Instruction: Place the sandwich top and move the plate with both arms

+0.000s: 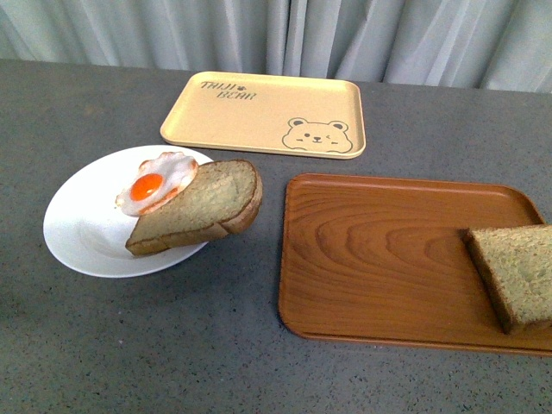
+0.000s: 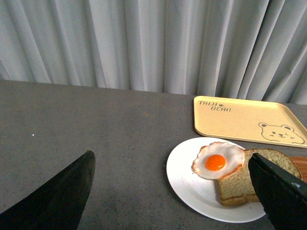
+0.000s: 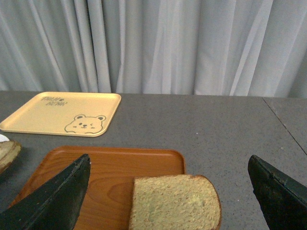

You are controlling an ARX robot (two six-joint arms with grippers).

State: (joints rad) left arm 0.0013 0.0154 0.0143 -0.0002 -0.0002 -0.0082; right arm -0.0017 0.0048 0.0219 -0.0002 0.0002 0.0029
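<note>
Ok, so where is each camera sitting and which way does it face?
Front view: on the robot's body between the arms, looking down across the table at the plate, wooden tray and bear tray; no arm shows.
Left wrist view: on the left arm, facing the plate and curtain; the open left gripper frames it.
Right wrist view: on the right arm, facing the sandwich top on the wooden tray; the open right gripper frames it.
Shared: all three see the bear tray.

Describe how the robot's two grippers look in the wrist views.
The left gripper and right gripper look alike: each has two plain black fingers tapering to wedge-like tips. No cables, markings or labels show. The front view shows neither arm.
</note>
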